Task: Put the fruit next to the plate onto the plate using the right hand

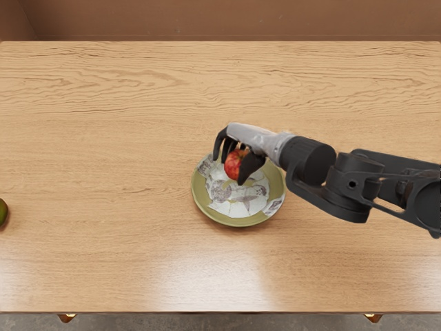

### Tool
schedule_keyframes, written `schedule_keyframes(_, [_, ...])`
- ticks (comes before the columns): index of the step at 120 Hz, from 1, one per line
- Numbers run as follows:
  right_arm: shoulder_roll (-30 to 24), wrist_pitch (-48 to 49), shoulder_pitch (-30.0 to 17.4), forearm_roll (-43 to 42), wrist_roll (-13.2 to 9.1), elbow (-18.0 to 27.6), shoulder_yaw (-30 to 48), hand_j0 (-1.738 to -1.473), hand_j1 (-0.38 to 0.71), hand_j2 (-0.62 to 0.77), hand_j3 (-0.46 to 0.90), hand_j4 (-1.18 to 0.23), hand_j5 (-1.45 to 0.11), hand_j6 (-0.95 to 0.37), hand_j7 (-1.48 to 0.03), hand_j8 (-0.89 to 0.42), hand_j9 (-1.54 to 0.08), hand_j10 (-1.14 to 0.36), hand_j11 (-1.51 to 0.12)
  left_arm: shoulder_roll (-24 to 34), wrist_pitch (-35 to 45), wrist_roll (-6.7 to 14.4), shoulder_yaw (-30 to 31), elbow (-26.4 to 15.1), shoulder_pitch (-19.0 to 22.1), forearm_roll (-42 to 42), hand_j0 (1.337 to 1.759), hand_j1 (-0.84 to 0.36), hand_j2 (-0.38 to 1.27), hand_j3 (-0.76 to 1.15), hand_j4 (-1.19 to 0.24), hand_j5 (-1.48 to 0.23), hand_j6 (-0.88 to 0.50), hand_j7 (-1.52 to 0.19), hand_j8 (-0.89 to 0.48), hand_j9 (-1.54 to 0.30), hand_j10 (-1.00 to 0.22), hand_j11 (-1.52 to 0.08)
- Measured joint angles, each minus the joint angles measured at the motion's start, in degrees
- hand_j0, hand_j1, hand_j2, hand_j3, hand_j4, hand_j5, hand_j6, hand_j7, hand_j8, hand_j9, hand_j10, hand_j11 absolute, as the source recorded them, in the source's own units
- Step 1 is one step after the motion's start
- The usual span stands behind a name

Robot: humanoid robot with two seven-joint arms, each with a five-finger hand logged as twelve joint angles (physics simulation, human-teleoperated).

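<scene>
A red fruit, like an apple (233,164), is held over the far part of the olive-rimmed plate (207,207), which has a white and grey pattern inside. My right hand (236,153) comes in from the right edge and its dark fingers are curled around the fruit from above and from the side. I cannot tell whether the fruit touches the plate's surface. The left arm does not show.
A green and yellow fruit (3,212) lies at the table's left edge, half cut off by the picture. The wooden table (138,103) stretches wide around the plate. My right forearm (358,183) hangs over the table to the plate's right.
</scene>
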Motion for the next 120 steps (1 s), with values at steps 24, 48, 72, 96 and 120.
schedule_keyframes(24, [0.46, -0.03, -2.63, -0.21, 0.0, 0.08, -0.12, -1.658, 0.3, 0.42, 0.0, -0.62, -0.86, -0.64, -0.83, -0.45, -0.85, -0.49, -0.83, 0.0, 0.0, -0.01, 0.0, 0.0, 0.0, 0.0, 1.658, 0.06, 0.05, 0.0, -0.24, -0.32, -0.24, -0.32, -0.24, -0.32, -0.24, -0.32])
schedule_keyframes(48, [0.75, -0.52, -3.31, 1.68, 0.0, 0.06, 0.87, -1.658, -0.04, 0.16, 0.0, -0.29, -0.4, -0.3, -0.39, -0.23, -0.4, -0.24, -0.39, 0.0, 0.0, 0.0, -0.01, 0.0, 0.0, 0.0, 1.658, 0.06, 0.05, 0.0, -0.24, -0.32, -0.24, -0.32, -0.24, -0.32, -0.24, -0.32])
schedule_keyframes(72, [-4.32, 13.06, -2.51, 20.4, 0.0, -1.15, 14.53, -1.658, -0.21, 0.06, 0.0, -0.13, -0.17, -0.13, -0.17, -0.11, -0.17, -0.11, -0.17, 0.0, 0.0, -0.01, 0.0, 0.0, -0.03, 0.0, 1.658, 0.06, 0.05, 0.0, -0.24, -0.32, -0.24, -0.32, -0.24, -0.32, -0.24, -0.32])
schedule_keyframes(96, [-18.18, 35.62, -1.89, 46.96, 0.0, -8.83, 22.61, -1.658, -0.28, 0.02, 0.0, -0.07, -0.09, -0.07, -0.09, -0.06, -0.09, -0.06, -0.09, 0.0, 0.0, -0.01, -0.01, 0.0, -0.05, 0.0, 1.658, 0.06, 0.05, 0.0, -0.24, -0.32, -0.24, -0.32, -0.24, -0.32, -0.24, -0.32])
schedule_keyframes(120, [-25.65, 39.69, -1.54, 57.76, 0.0, -11.72, 23.8, -1.658, -0.3, 0.0, 0.0, -0.04, -0.06, -0.04, -0.06, -0.04, -0.06, -0.04, -0.06, 0.0, 0.02, 0.0, 0.06, 0.02, 0.09, 0.01, 1.658, 0.06, 0.05, 0.0, -0.24, -0.32, -0.24, -0.32, -0.24, -0.32, -0.24, -0.32])
